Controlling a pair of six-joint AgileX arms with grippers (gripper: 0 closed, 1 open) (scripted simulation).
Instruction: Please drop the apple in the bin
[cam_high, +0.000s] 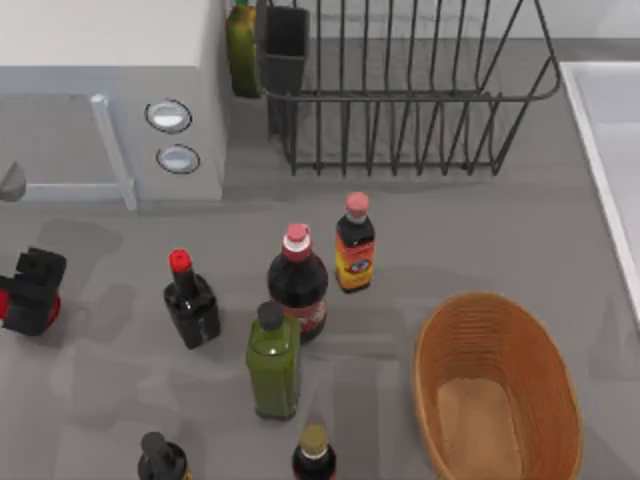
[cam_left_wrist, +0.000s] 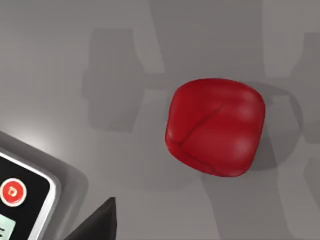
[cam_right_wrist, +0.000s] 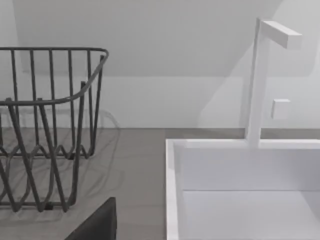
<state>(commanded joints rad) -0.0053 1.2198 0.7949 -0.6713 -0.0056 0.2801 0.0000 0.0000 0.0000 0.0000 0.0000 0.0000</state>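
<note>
left pincer (cam_high: 30, 290) is at the far left edge of the table (cam_high: 120, 400), hanging right over the apple (cam_left_wrist: 215, 131). Opening: can't tell. Apple sits on the table surface, not lifted. In the top view red peeks out on both sides of the pincer.

apple: 1. Blocky-round with no real long axis. The creased face points up at the left wrist cam. A corner of a small black-faced device is close beside it.

Right of the apple, between it and the bin (cam_high: 424, 350), 6 bottles stand upright:
- dark bottle with red cap (cam_high: 190, 305), closest to the apple
- green bottle with dark cap (cam_high: 273, 362)
- round dark bottle with pink cap (cam_high: 297, 285), just behind the green one
- small bottle with orange label (cam_high: 354, 250)
- two dark ones at the near edge (cam_high: 160, 460) (cam_high: 314, 455)

This cluster sits across the straight line from apple to bin.

bin: 1, on the near right of the table, well apart from the apple. It is oval and open side up. Its long axis runs roughly near-to-far, slightly slanted.

Far side: the white appliance has 2 knobs (cam_high: 168, 116). A 7th bottle, green (cam_high: 241, 45), stands between the appliance and the wire dish rack (cam_high: 400, 100). The sink (cam_high: 610, 130) is at the right edge.

right pincer (cam_right_wrist: 97, 226): a dark edge of it shows in its wrist view, facing the rack and sink. Opening: can't tell.
</note>
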